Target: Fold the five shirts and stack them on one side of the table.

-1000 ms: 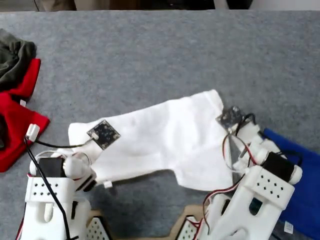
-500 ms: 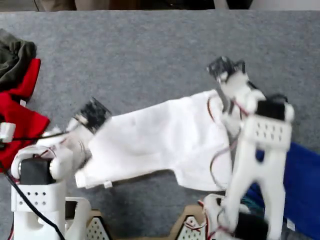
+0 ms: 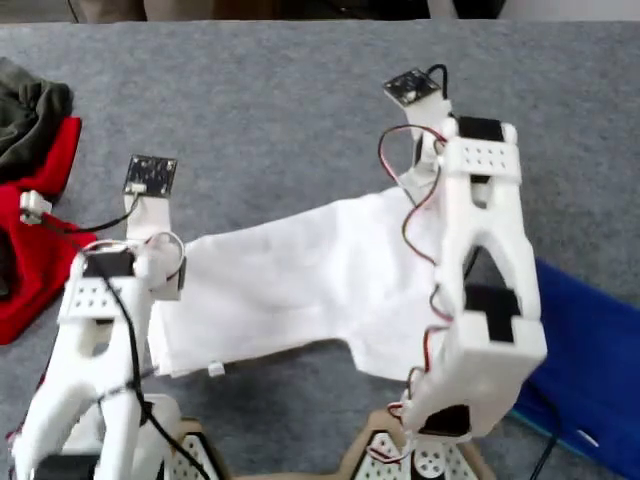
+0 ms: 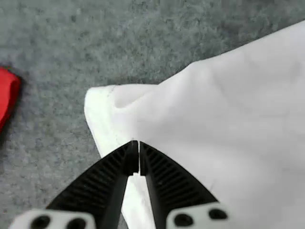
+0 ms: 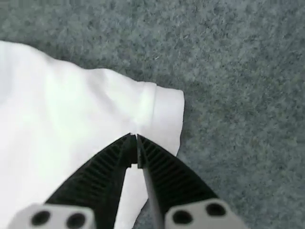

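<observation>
A white shirt (image 3: 320, 280) lies spread flat across the middle of the grey table (image 3: 250, 100). My left arm (image 3: 110, 290) stands over its left end. In the left wrist view my left gripper (image 4: 138, 149) is shut with nothing in it, its tips hanging above the white shirt's corner (image 4: 109, 102). My right arm (image 3: 485, 210) rises over the shirt's right end. My right gripper (image 5: 135, 141) is shut and empty too, hovering over the sleeve cuff (image 5: 164, 114) of the white shirt (image 5: 66, 114).
A red shirt (image 3: 30, 250) and a dark olive garment (image 3: 30, 110) are heaped at the left edge. A blue shirt (image 3: 590, 360) lies at the near right. Bare grey cloth stretches across the far half of the table.
Both arms have swung toward the far side. The white shirt stays flat where it was.
</observation>
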Controlling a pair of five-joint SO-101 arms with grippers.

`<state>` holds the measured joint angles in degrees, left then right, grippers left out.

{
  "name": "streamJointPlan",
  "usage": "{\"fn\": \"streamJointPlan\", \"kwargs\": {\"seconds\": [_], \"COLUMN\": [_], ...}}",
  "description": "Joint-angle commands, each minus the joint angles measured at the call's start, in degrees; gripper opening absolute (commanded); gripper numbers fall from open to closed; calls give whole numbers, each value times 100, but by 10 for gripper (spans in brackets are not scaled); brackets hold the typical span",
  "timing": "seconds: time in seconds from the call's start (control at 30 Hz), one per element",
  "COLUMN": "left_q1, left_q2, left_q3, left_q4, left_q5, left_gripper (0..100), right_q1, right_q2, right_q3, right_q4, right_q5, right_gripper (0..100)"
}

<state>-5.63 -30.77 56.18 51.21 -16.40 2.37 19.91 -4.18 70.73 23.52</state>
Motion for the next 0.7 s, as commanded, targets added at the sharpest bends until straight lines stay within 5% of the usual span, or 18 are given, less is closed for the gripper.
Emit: {"fn": "streamJointPlan", "kwargs": {"seconds": [0.0, 0.5, 0.67], "left_q1": [-44, -105, -765], "left_q2": [690, 1288, 1288], "left_q3": [-70, -193, -387], "left_q4": [-308, -492, -360], "left_q5": [237, 237, 220], "left_gripper": [19, 19, 19], "right_q1": [-31, 268, 356], "right_q2": [409, 2431, 2721], "right_q3": [-593, -2527, -3046], "right_q4": [-158, 185, 457], "right_q5": [-229, 290, 334], "right_gripper": [7, 6, 6]}}
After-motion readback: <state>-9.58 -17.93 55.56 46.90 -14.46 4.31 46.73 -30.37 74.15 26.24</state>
